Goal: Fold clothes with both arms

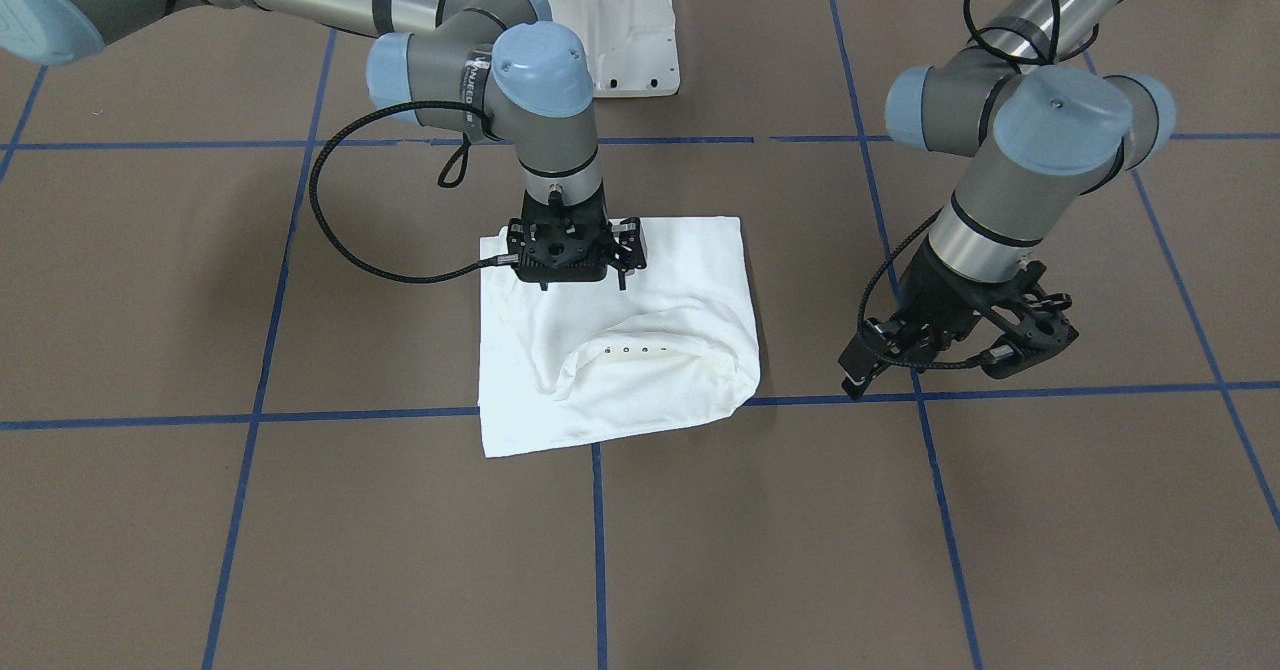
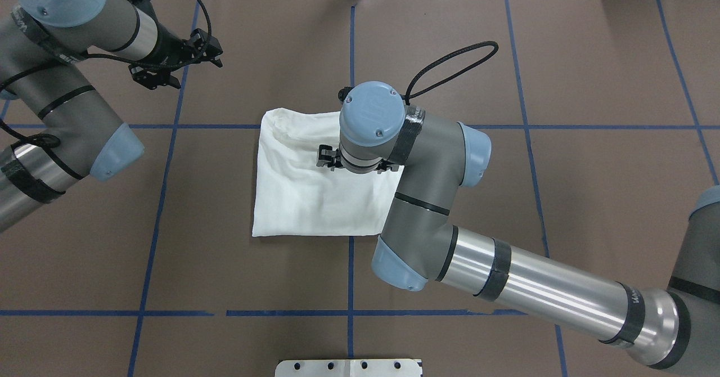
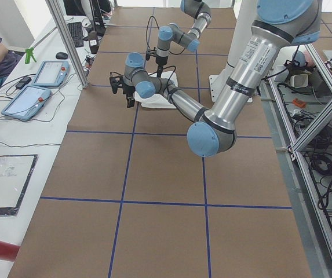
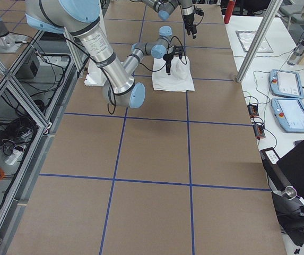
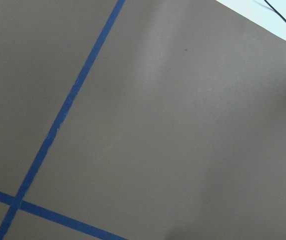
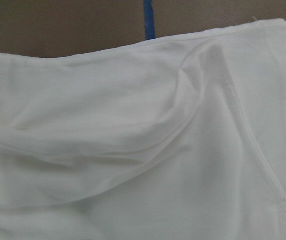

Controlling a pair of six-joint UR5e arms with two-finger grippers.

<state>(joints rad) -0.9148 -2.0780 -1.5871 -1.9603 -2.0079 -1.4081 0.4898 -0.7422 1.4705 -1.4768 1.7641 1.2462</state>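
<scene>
The shirt (image 1: pixel 620 370) is lying on the desk (image 1: pixel 300 550) in a lumpy folded square, with the right hand (image 1: pixel 570 275) hanging right over it (both hands are spread wide open). The left hand (image 1: pixel 880 360) is hovering well apart, so I'm guessing a one-handed tug is risking dragging the folds open.

Six cameras covering one counter (image 2: pixel 562 197).
Overhead and front views are facing each other, looking steeply down on the shirt (image 1: pixel 640 390); end views are looking along from far; wrist cameras are sitting close.
</scene>
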